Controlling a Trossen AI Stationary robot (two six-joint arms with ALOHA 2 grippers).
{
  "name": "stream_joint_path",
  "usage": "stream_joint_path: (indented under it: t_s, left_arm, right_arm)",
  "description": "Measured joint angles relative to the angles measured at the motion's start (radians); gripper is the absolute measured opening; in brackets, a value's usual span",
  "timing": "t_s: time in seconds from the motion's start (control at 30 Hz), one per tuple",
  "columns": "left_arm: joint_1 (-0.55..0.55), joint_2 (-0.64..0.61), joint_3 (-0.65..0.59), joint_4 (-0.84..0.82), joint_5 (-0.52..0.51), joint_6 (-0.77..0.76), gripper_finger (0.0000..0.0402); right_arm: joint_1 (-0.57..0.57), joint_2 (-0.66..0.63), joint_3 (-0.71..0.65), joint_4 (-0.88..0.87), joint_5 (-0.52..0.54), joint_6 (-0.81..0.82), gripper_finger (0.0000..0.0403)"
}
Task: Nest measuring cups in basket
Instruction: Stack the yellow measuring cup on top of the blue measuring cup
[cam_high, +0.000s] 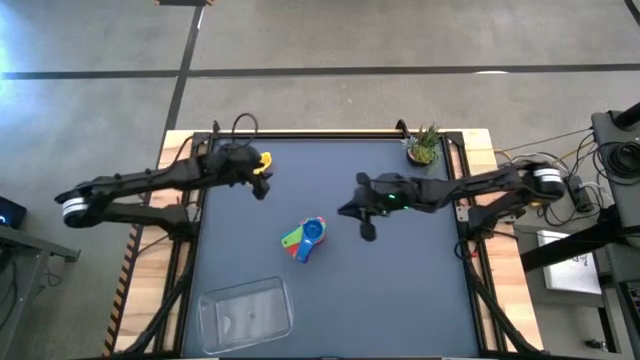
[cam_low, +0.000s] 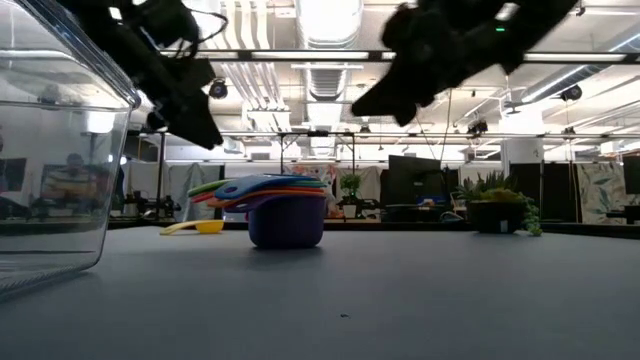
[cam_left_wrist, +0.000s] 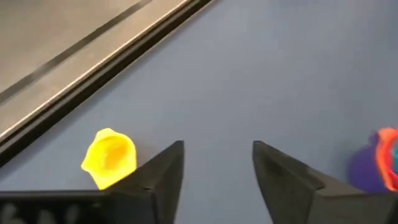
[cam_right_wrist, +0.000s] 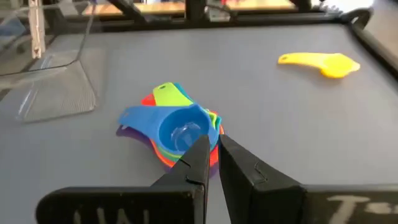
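Note:
A nested stack of measuring cups, purple at the bottom and blue on top, stands on its base mid-table; it also shows in the right wrist view and the low view. The yellow cup lies alone near the far edge, beside my left gripper's finger. My left gripper is open and hovers just near of that cup, raised off the table. My right gripper is shut, empty, and raised to the right of the stack. The clear basket sits at the near edge.
A small potted plant stands at the far right corner. The table's raised black rail runs along the far edge behind the yellow cup. Open dark tabletop lies between the stack and the basket.

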Motion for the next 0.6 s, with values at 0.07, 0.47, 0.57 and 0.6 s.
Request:
stream_joint_path:
  t_s: [0.07, 0.47, 0.57, 0.6]
  left_arm:
    - [0.026, 0.054, 0.031, -0.012, 0.0, 0.0, 0.0199]
    - [0.174, 0.424, 0.234, -0.181, 0.0, 0.037, 0.0224]
    - [0.204, 0.493, 0.268, -0.208, 0.0, 0.042, 0.023]
    - [0.212, 0.511, 0.275, -0.223, 0.0, 0.044, 0.0233]
  right_arm:
    - [0.01, -0.056, -0.074, 0.067, 0.027, 0.0, 0.0023]
    - [0.021, -0.219, -0.356, 0.258, 0.041, 0.081, 0.0023]
    - [0.021, -0.227, -0.372, 0.258, 0.041, 0.081, 0.0023]
    - [0.021, -0.227, -0.374, 0.259, 0.041, 0.081, 0.0023]
